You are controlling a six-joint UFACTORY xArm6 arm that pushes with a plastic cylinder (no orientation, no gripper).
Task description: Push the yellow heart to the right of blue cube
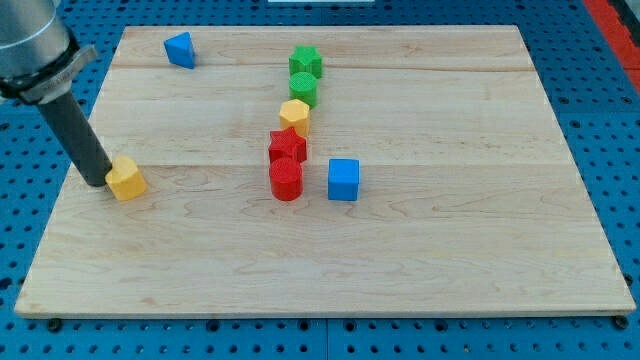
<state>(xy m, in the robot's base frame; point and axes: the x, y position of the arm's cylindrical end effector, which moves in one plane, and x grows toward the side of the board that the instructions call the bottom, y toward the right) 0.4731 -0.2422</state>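
Wooden board [400, 250], yellow heart [126, 179] touching my tip [96, 181] at view's left, blue cube [343, 179] well apart.

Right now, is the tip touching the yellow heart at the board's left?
Touching. The camera view shows my tip pressed against the left side of the yellow heart, with no wood visible between them.
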